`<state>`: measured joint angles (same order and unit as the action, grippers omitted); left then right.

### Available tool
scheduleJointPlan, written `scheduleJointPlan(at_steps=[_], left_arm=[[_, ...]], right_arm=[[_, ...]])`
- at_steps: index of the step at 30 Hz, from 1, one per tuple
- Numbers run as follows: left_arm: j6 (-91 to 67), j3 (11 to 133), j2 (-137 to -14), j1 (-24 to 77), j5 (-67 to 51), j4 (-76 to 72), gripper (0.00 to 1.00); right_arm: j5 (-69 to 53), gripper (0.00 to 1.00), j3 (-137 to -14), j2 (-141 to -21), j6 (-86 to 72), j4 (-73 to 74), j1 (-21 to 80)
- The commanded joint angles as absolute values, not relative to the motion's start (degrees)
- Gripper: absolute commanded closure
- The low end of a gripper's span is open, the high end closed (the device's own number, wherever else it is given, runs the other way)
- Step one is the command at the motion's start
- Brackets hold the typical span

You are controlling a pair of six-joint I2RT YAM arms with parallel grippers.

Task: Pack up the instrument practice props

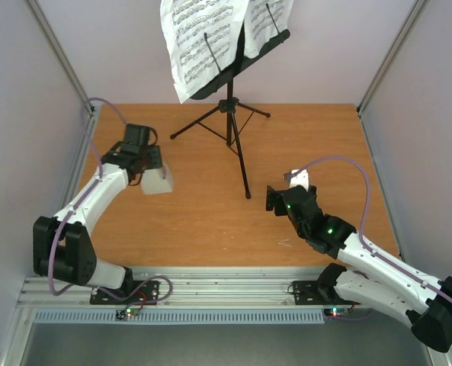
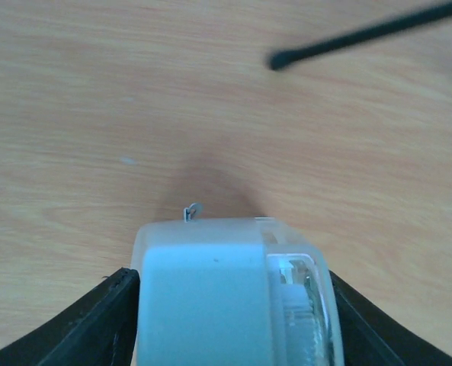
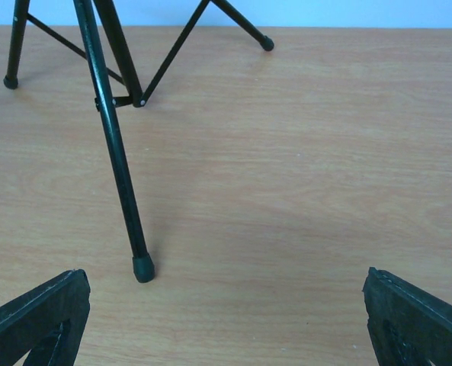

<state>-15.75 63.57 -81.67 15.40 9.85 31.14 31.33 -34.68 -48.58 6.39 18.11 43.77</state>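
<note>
The left gripper (image 1: 146, 163) pinches the small pale grey metronome (image 1: 158, 181): in its wrist view the two black fingers (image 2: 115, 305) press against the metronome's opposite sides, and a clear, glassy part (image 2: 296, 293) shows along its right flank. Whether the metronome rests on the wooden surface (image 1: 203, 229) or hangs above it cannot be told; a soft shadow lies on the wood just beyond it. This is at the left of the surface, well apart from the black tripod music stand (image 1: 231, 114), which stands upright at the far middle with white sheet-music pages (image 1: 199, 38) resting on its tilted desk. The right gripper (image 1: 274, 198) holds nothing, its fingers (image 3: 35, 320) spread wide and well above bare wood. It faces the stand's legs, and the rubber foot (image 3: 142, 268) of the nearest leg stands on the surface near the gripper's left finger, apart from it.
</note>
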Motion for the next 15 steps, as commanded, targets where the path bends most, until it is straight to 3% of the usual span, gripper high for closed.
scheduleJointPlan(at_steps=[1,8,15], left_arm=[[-13.8,63.2,-81.1,6.7,12.0,30.8,0.46],[-13.4,64.9,-83.3,-3.4,11.7,29.7,0.46],[-10.8,66.4,-85.1,-5.5,11.7,28.8,0.41]], right_arm=[[32.4,0.02,-36.0,-47.1,7.6,19.3,43.5],[32.0,0.02,-34.9,-46.4,7.7,19.3,43.4],[31.9,0.02,-33.9,-45.2,7.3,19.4,43.3]])
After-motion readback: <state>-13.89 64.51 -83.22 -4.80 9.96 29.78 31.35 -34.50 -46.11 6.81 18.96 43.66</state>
